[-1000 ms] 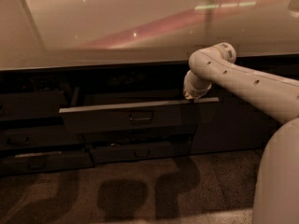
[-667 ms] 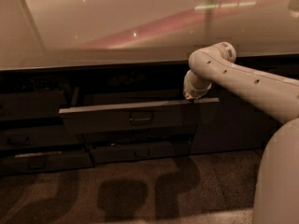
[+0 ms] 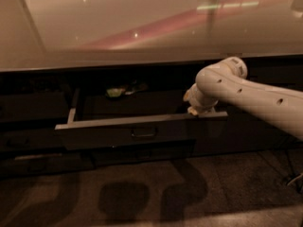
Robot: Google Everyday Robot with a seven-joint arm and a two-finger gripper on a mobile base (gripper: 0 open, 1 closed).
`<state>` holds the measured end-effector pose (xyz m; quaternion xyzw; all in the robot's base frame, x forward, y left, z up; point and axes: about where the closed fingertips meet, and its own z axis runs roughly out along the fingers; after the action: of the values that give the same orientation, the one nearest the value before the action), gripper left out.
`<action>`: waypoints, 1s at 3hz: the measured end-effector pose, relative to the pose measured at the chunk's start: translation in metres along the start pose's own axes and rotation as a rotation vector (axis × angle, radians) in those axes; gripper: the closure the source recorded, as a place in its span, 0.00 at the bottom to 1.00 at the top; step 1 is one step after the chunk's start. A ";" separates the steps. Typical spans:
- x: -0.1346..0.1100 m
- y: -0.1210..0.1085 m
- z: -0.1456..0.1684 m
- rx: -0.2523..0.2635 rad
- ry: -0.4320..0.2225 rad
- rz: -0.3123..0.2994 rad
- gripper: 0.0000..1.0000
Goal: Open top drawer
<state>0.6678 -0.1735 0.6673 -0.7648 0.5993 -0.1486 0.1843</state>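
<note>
The top drawer (image 3: 118, 134) is a wide dark grey front with a small loop handle (image 3: 143, 133) at its centre. It stands pulled out from under the counter, showing its grey top rim and left side rail. Something green and yellow (image 3: 120, 91) lies inside at the back. My white arm (image 3: 251, 98) reaches in from the right. The gripper (image 3: 194, 109) is at the drawer's top rim near its right end, mostly hidden behind the wrist.
A glossy pale countertop (image 3: 142, 22) overhangs the drawers. Slimmer dark drawer fronts (image 3: 137, 154) sit shut below and to the left (image 3: 28, 108). A dark cabinet panel (image 3: 246, 131) is to the right. The floor (image 3: 142, 193) is speckled and holds shadows.
The drawer stands a little further out than before. The arm and gripper remain at its right top rim.
</note>
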 end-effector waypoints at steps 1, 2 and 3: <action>0.000 0.000 -0.001 0.000 0.000 0.000 0.00; -0.005 0.032 -0.006 -0.011 0.000 -0.006 0.00; -0.001 0.079 -0.038 0.024 0.054 0.020 0.00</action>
<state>0.5826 -0.1929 0.6650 -0.7522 0.6098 -0.1745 0.1785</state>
